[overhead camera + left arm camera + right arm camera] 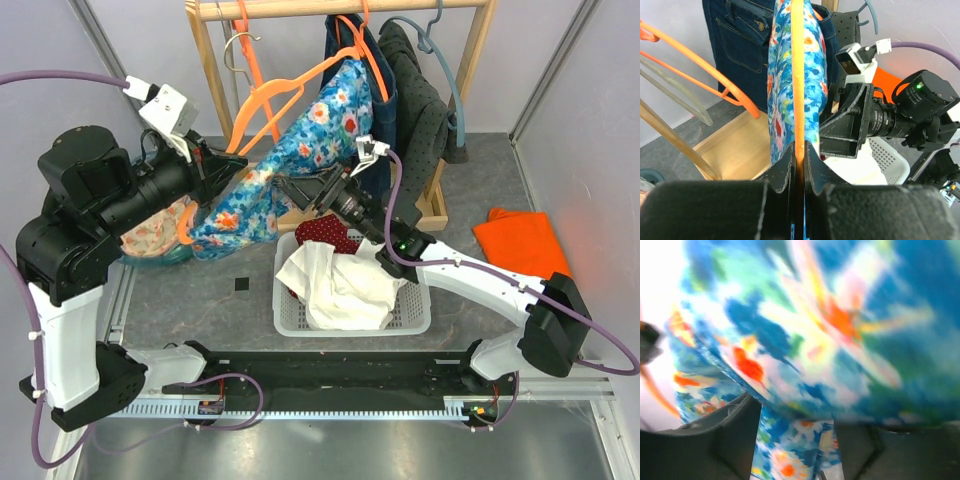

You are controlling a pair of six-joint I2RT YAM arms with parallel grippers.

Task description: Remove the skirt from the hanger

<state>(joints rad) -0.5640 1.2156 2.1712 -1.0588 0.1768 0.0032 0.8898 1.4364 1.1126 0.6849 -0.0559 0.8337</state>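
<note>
The blue floral skirt (300,150) hangs on an orange hanger (290,82), held at a slant in front of the wooden rack. My left gripper (225,165) is shut on the hanger's orange bar (798,75); its jaws pinch it edge-on in the left wrist view (799,155), with the skirt (780,90) draped over the bar. My right gripper (300,190) is open at the skirt's lower edge. In the right wrist view its fingers (735,430) stand apart with the blurred skirt cloth (840,330) over and between them (797,440).
A white basket (415,310) with white and red clothes sits below the skirt. The wooden rack (210,60) holds jeans (385,120), a dark grey garment (425,110) and spare orange hangers (262,100). An orange cloth (520,240) lies at the right. A floral garment (155,235) lies at the left.
</note>
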